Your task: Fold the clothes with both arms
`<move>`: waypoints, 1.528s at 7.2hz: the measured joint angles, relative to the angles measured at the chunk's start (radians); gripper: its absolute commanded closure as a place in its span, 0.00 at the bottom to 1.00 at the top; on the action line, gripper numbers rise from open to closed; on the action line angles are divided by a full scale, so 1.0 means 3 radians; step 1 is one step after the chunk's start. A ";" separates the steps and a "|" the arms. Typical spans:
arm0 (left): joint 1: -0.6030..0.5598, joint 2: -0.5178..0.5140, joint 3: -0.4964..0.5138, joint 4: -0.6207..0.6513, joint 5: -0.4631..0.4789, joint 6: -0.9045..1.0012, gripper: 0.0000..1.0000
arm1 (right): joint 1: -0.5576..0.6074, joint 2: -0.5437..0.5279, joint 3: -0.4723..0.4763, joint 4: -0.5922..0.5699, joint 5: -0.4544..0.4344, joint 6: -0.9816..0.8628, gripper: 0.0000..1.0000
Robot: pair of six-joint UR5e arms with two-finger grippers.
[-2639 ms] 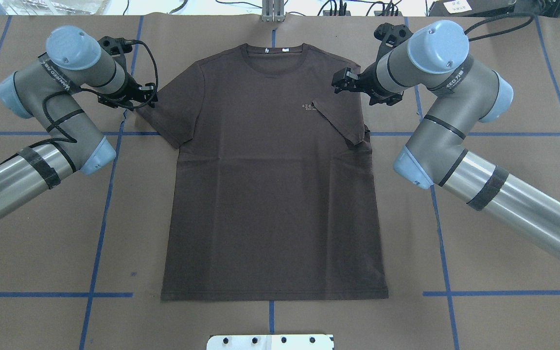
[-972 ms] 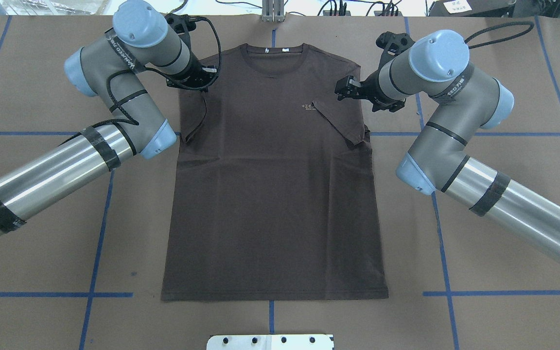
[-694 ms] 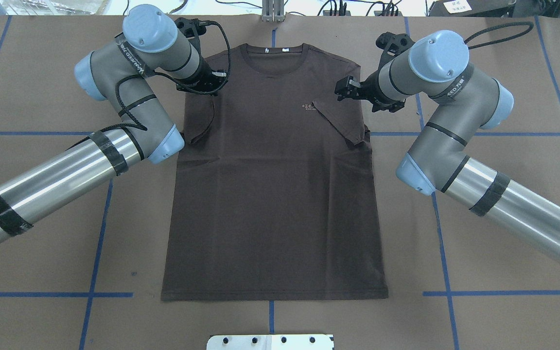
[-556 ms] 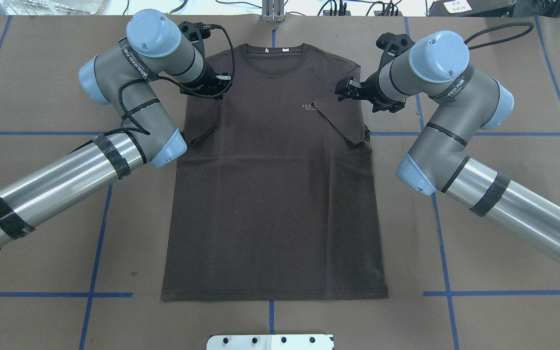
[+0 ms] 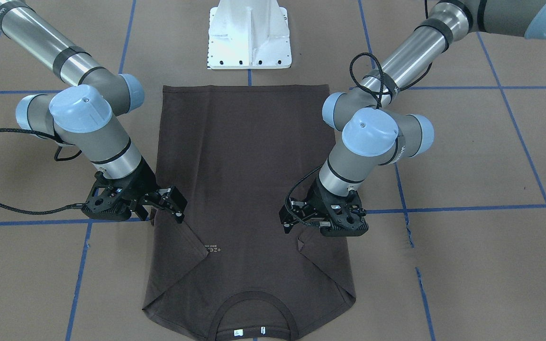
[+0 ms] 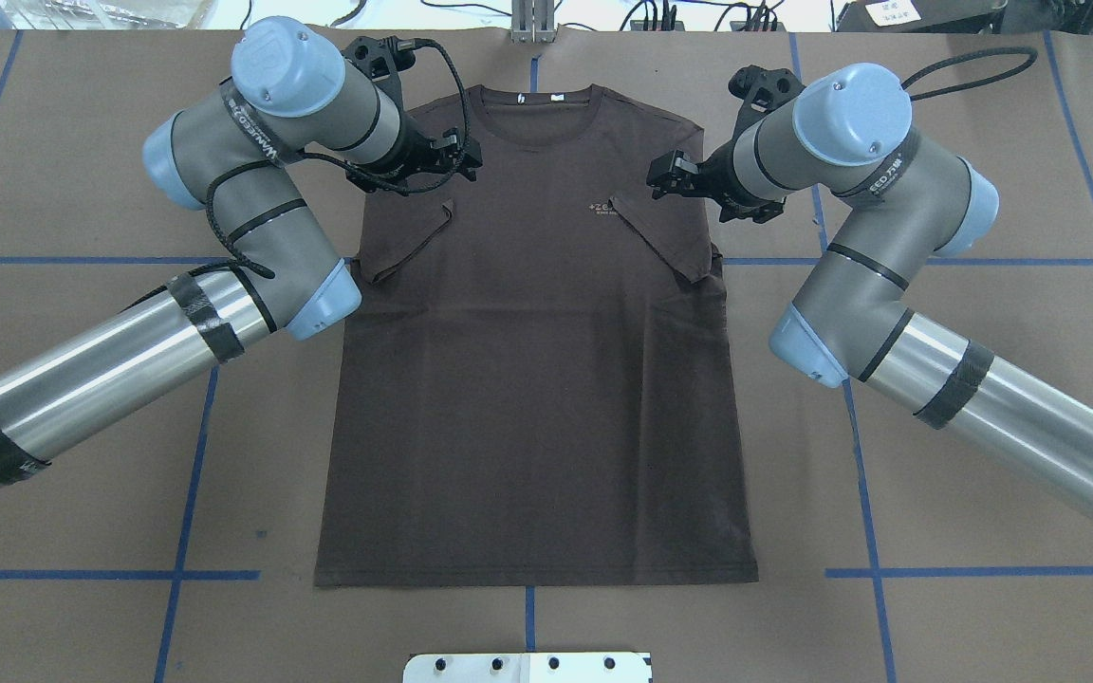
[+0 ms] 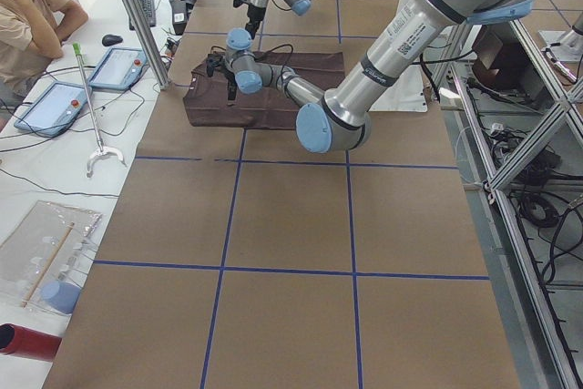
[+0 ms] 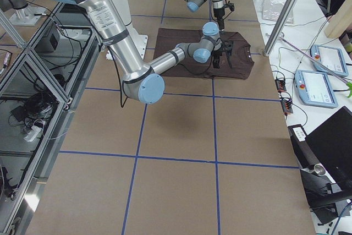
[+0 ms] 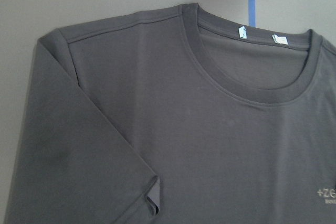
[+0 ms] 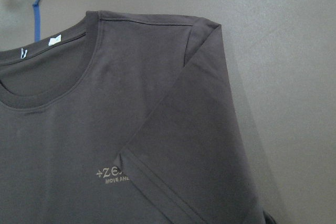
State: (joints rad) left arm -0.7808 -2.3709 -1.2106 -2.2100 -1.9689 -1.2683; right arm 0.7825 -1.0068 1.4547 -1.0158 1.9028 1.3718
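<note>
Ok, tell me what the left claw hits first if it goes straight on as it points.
Most likely the T-shirt: the left claw points inward and down at the chest fabric below the collar, with nothing in between in its wrist view. Its tilt is hard to judge.

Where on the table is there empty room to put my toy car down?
Bare table shows between the T-shirt's lower edges and each arm: beside the left arm and beside the right arm. The strip between hem and white pedestal is narrow. Crowded near the collar, where left gripper and right gripper hover.
</note>
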 measured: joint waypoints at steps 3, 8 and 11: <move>0.0031 0.0539 -0.0763 0.0013 -0.0001 -0.0242 0.00 | -0.0464 -0.0692 0.0870 -0.0061 -0.0178 0.0518 0.02; 0.0060 0.0813 -0.0877 -0.0246 0.0002 -0.0226 0.00 | -0.1956 -0.1101 0.2006 -0.1120 -0.1553 0.1861 0.11; 0.0067 0.0810 -0.0877 -0.0253 0.0003 -0.0244 0.00 | -0.2109 -0.1389 0.2035 -0.1171 -0.1712 0.2127 0.26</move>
State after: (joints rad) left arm -0.7608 -2.1279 -1.4737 -2.2861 -1.9681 -1.3416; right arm 0.1497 -1.4234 2.0651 -1.3671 1.3893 2.0099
